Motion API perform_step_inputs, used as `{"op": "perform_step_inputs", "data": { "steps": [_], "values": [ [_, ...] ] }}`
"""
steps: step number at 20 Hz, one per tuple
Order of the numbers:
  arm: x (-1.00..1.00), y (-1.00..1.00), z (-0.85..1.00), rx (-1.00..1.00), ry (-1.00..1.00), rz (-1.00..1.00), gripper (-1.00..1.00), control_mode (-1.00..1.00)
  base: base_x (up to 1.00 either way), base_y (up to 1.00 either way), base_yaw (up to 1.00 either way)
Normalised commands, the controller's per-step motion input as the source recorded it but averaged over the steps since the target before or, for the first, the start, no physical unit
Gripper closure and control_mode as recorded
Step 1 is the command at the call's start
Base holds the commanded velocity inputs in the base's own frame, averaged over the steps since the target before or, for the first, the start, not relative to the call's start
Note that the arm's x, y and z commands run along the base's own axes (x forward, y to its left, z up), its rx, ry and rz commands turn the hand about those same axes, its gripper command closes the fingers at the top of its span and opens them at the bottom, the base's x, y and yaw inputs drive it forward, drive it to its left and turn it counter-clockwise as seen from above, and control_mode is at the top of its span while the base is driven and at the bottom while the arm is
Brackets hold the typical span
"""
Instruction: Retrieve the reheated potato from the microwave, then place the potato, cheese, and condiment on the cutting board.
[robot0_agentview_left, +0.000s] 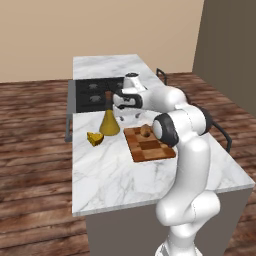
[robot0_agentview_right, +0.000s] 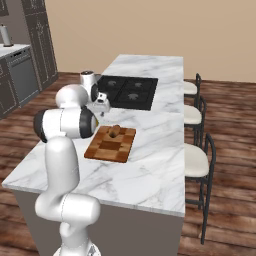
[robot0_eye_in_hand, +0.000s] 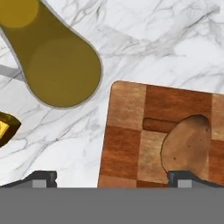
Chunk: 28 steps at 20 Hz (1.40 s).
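The potato already lay on the checkered cutting board. The end effector hovered open and empty above the marble table, between board and condiment bottle. The cheese wedge sat just beside the bottle. Next, I judged, it should centre on the bottle's thin neck before closing. No readable writing appeared.
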Motion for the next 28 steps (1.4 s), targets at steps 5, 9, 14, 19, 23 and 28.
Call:
{"op": "perform_step_inputs", "data": {
  "steps": [5,9,14,19,23,28],
  "values": [
    [0.31,0.31,0.26,-0.03,0.00,0.09,-1.00,-1.00,0.00,0.00,0.00],
    [0.37,0.31,0.30,-0.02,0.00,0.06,-1.00,-1.00,0.00,0.00,0.00],
    [0.39,0.25,0.32,-0.01,0.00,0.03,-1.00,-1.00,0.00,0.00,0.00],
    [0.05,0.23,0.16,0.00,-0.02,0.04,-1.00,-1.00,0.00,0.00,0.00],
    [-0.04,0.09,0.00,0.00,-0.12,0.12,-1.00,-1.00,0.00,0.00,0.00],
    [0.00,0.02,-0.09,0.00,-0.14,0.12,-1.00,-1.00,0.00,0.00,0.00]
  ]
}}
